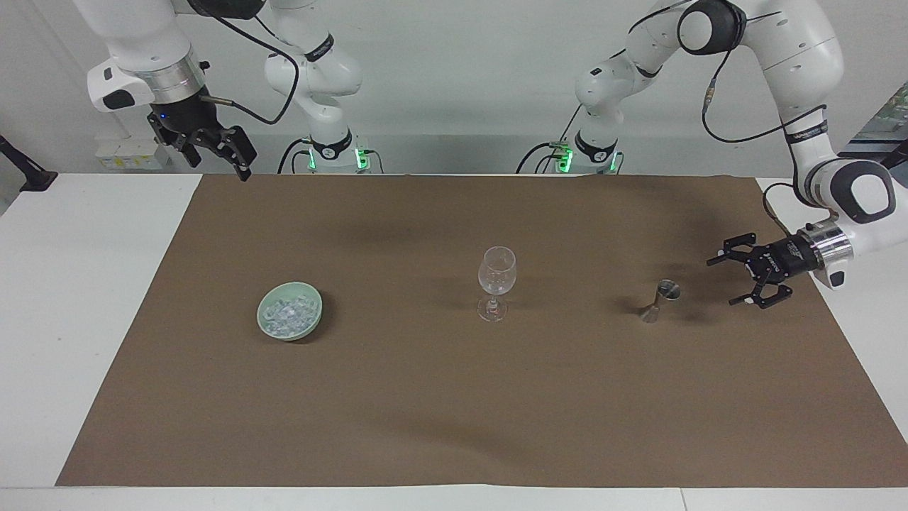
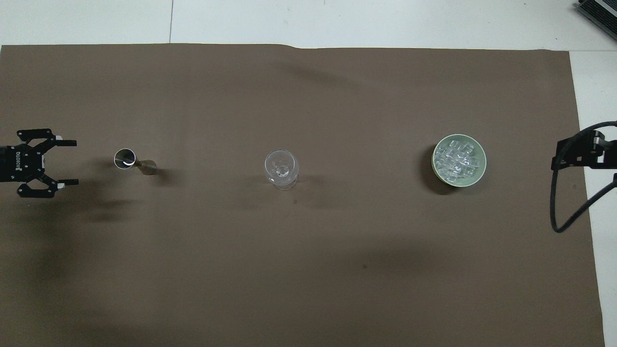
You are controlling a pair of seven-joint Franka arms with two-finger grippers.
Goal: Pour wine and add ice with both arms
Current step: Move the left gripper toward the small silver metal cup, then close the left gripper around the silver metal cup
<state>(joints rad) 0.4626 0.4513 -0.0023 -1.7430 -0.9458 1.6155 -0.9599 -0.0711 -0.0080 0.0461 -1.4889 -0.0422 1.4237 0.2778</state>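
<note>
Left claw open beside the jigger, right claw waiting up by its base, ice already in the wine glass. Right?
Not quite. The ice is in the green bowl; the overhead view shows the wine glass empty. The rest holds: left claw open beside the jigger, right claw waiting.

One clear stemmed wine glass [image 1: 496, 282], one small steel hourglass-shaped measuring cup [image 1: 660, 299], one pale green bowl [image 1: 269, 329] — holding many glassy ice chunks [image 1: 287, 312].

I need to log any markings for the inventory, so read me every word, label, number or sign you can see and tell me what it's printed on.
Left gripper: small white lettering on its black body, too small to read.
Left arm: a black band with white lettering on the forearm, too small to read.
Wine glass, metal jigger, bowl of ice: no text visible.
</note>
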